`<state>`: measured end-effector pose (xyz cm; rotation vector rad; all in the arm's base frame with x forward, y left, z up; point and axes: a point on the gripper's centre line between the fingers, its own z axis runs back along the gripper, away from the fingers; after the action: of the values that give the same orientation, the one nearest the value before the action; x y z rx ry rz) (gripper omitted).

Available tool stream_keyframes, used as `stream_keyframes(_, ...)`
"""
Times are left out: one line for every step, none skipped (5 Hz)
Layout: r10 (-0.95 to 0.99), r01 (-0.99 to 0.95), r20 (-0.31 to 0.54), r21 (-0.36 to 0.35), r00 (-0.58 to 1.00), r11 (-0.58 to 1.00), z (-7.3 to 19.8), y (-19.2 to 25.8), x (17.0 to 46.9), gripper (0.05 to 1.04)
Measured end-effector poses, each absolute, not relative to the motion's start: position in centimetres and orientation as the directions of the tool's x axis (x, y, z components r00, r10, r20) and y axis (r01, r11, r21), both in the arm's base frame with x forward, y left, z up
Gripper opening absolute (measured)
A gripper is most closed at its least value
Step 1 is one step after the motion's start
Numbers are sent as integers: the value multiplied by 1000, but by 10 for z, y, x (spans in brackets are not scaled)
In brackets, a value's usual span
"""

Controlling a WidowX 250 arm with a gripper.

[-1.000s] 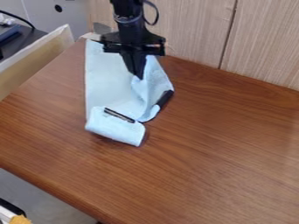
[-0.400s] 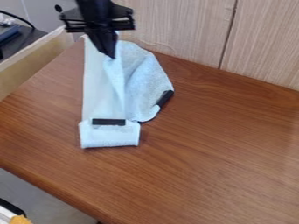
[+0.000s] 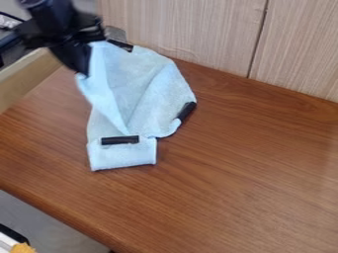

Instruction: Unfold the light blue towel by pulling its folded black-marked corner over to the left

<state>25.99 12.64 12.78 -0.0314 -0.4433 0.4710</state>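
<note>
Camera view: I have the gripper (image 3: 84,70) at the upper left of the light blue cloth (image 3: 147,91), tilted down toward it. Its fingers are closed together on the cloth's left edge, and a small bit of fabric pokes out by their tips. From that pinch a fold slants down across the cloth toward its lower part.

Most of the cloth spreads out to the right of my grip, over the worktop (image 3: 244,163), rumpled and uneven. Its lower end is doubled into a short, squarish flap. I can see three black strips on it: one (image 3: 120,140) crosses the top of the flap, one (image 3: 188,110) sits at a slant on the cloth's right edge, and one (image 3: 121,45) lies along its upper edge, just beside the gripper.

Behind the cloth stands a pale wood-grain panel (image 3: 198,34), with a thin dark seam running down it to the cloth's right. A small grey piece (image 3: 115,33) shows just behind the cloth's upper edge. Left of the cloth, a pale board (image 3: 29,74) runs beside the worktop. Well below and left of the cloth, past the worktop's edge, I see something orange (image 3: 23,248).
</note>
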Motion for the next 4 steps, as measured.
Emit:
stream_keyframes(454, -436, 372, -136, 810, 889, 108, 139, 232, 55)
stream_keyframes(466, -452, 367, -131, 805, 883, 92, 151, 215, 55)
stream_keyframes(492, -471, 373, -153, 787, 869, 73, 161, 208, 55)
stream_keyframes(474, -472, 388, -107, 791, 875, 65, 169, 207, 55)
